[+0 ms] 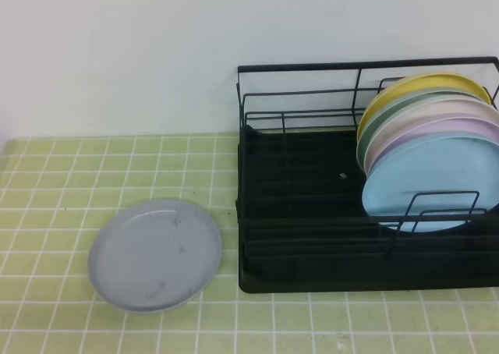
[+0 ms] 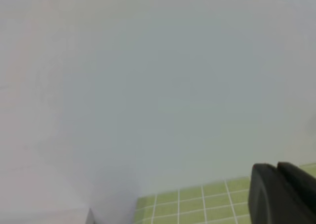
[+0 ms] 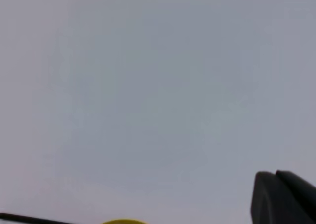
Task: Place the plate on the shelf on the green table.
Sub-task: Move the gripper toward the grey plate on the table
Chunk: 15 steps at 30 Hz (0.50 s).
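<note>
Flat on the green table point(image 1: 47, 214), at about eight o'clock in the high view: the plate point(image 1: 154, 253), pale grey, round, rim up, untouched, its near edge close to the bottom of the picture. Open tile on all sides of it — a wide band toward nine o'clock, a narrower strip toward three o'clock before the shelf point(image 1: 312, 237). Plate and shelf near each other but not touching. White wall point(image 1: 117, 58) behind, meeting the tiles along a line at ten o'clock.

At three o'clock, the shelf: black wire frame, ridged black tray, raised back rail. Left and middle of the tray bare. Packed at its right end, a row of plates on edge, leaning back: light blue plate point(image 1: 433, 186) in front, lilac plate point(image 1: 452, 128) behind it, then a pale pink, a green and a yellow plate point(image 1: 425, 85) at the back. A small wire loop in front of the blue one.

Shelf's right end cut by the picture's edge; how far the stacked plates overlap, hard to judge beyond their rims.

Neither arm visible from above. Left wrist view: mostly blank wall, a patch of green tiles at six o'clock, and at five o'clock the dark tip of the left gripper point(image 2: 277, 194), fingers pressed together on nothing. Right wrist view: blank wall, a sliver of yellow rim and black wire at the bottom, and the right gripper point(image 3: 279, 197) at five o'clock, likewise closed and empty.
</note>
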Each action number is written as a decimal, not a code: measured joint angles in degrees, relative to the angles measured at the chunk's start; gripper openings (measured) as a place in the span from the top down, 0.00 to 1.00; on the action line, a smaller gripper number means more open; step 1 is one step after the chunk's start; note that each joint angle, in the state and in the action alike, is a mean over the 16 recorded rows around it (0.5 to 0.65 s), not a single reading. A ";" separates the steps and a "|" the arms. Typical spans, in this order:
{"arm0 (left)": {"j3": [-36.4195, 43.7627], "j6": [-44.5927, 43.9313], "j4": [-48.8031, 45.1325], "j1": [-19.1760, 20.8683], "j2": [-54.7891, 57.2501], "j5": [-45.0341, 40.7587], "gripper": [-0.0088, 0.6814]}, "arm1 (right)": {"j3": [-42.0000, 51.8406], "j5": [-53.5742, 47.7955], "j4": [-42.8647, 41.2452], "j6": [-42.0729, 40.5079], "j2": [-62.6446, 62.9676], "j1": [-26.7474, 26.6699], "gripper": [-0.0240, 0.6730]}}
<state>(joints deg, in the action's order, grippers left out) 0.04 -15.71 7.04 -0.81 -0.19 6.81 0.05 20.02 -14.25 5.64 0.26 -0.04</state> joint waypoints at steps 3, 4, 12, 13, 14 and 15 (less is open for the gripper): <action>0.00 -0.02 0.00 0.00 0.00 0.38 0.99 | -0.01 1.76 0.00 0.88 0.00 0.00 0.97; 0.00 -0.03 0.00 0.00 0.00 0.42 0.99 | -0.02 2.02 0.00 1.15 0.00 0.00 0.97; 0.01 -0.05 0.00 0.00 0.00 0.51 0.99 | -0.03 -5.75 0.03 1.69 0.00 0.00 0.97; 0.01 -0.05 0.00 0.00 0.00 0.51 0.99 | -0.02 -7.46 0.04 1.69 0.00 0.00 0.97; 0.01 -0.05 0.00 0.00 0.00 0.51 0.99 | -0.02 -9.12 0.04 1.68 0.00 0.00 0.97; 0.01 -0.05 0.00 0.00 0.00 0.51 0.99 | -0.01 -10.64 0.05 1.67 0.00 0.00 0.97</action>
<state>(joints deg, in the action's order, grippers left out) 0.05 -15.75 7.04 -0.81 -0.19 7.31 0.04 9.38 -14.21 7.31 0.26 -0.04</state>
